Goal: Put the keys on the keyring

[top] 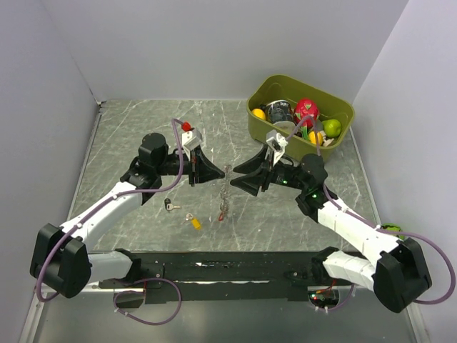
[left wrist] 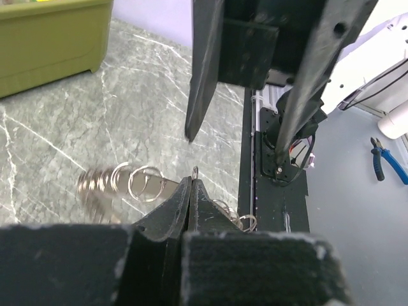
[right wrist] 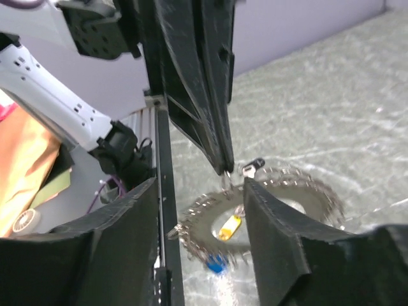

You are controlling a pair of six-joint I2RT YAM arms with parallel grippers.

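Silver metal keyring hangs mid-frame, pinched in clamped left gripper. Right gripper spread, empty (just beside ring). We see black-capped key and yellow-capped key loose lower left on grey marbled table. We judge threading unstarted.

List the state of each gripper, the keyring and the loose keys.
left gripper: shut on the keyring
right gripper: open, just beside the ring's top
keyring: hanging from the left gripper
black-capped key: loose on the table, off the ring
yellow-capped key: loose on the table, off the ring
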